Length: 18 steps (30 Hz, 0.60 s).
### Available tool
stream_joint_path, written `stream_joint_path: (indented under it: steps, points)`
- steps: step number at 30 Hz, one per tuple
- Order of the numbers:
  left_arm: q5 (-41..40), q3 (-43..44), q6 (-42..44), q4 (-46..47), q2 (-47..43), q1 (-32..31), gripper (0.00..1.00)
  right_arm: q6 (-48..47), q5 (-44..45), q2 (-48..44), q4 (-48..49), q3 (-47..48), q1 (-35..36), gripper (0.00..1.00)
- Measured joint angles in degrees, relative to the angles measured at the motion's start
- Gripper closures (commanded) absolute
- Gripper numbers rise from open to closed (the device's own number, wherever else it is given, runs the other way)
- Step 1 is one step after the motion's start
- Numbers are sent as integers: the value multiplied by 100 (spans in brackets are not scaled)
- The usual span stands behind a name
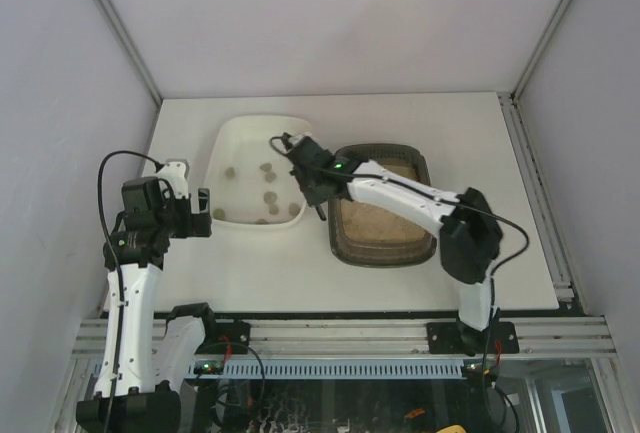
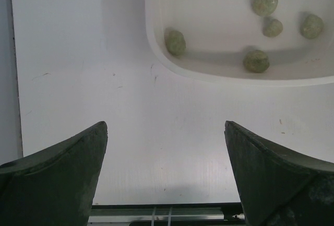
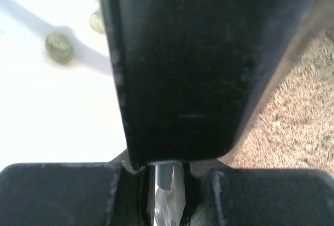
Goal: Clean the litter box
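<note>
The litter box (image 1: 385, 258), a dark tray with beige litter (image 3: 297, 116) in it, lies right of centre. My right gripper (image 1: 308, 175) hangs over the gap between it and the white tray (image 1: 250, 225), shut on a flat black tool (image 3: 177, 69) that fills most of the right wrist view. Several greenish-grey clumps (image 1: 268, 175) lie in the white tray. At the tray's near left corner my left gripper (image 1: 203, 213) stands open above bare table, nothing between its fingers (image 2: 78, 163).
The white tray's rim (image 2: 156, 43) and several clumps (image 2: 175, 42) show at the top of the left wrist view. The table's front edge and a metal rail (image 1: 340, 333) run along the near side. Grey walls enclose the table.
</note>
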Motion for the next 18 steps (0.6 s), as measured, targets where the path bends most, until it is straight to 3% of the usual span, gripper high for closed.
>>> stream_joint_path:
  steps: [10, 18]
  points:
    - [2, 0, 0, 2, 144, 4, 4, 616, -1700, -3263, 1043, -2824, -2251, 100]
    - [2, 0, 0, 2, 225, 4, 4, 831, -2538, -3628, 1360, -4122, -2551, 100]
